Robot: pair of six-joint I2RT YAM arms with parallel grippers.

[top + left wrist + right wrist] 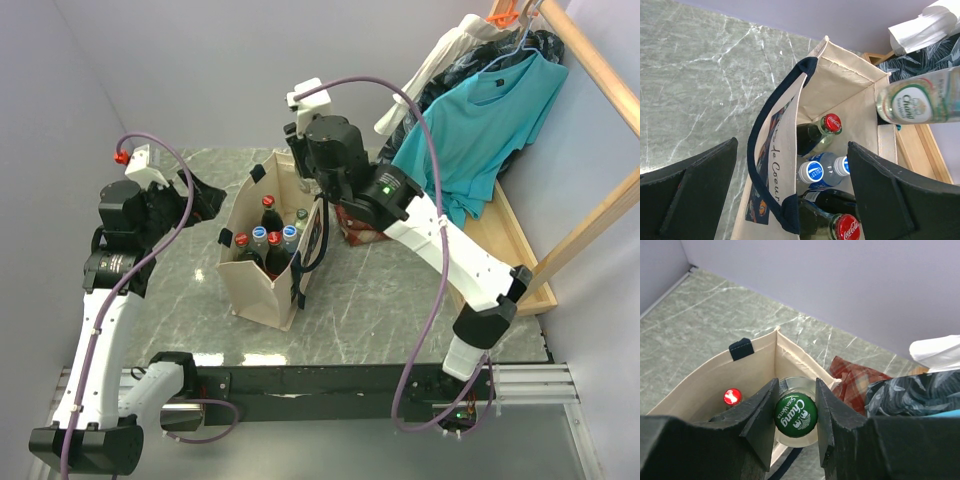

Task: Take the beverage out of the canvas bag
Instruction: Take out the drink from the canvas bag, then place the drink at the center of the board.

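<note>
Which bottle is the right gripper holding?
The clear glass bottle with the green Chang cap; the red-capped bottles and blue-capped bottles sit ungripped in the beige canvas bag.

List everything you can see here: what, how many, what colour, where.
canvas bag: one, beige with navy handles, mid-table
red-capped bottles: three, dark, inside the bag
blue-capped bottles: two, inside the bag
Chang soda bottle: one, green cap, at the bag's far corner; another green-capped bottle inside the bag
plaid cloth: one, red, right of the bag
teal shirt: one, hanging far right
wooden rack: one, light wood, far right
table: one, grey marble
left gripper: one, black, open, left of the bag
right gripper: one, black, shut on the Chang soda bottle
</note>
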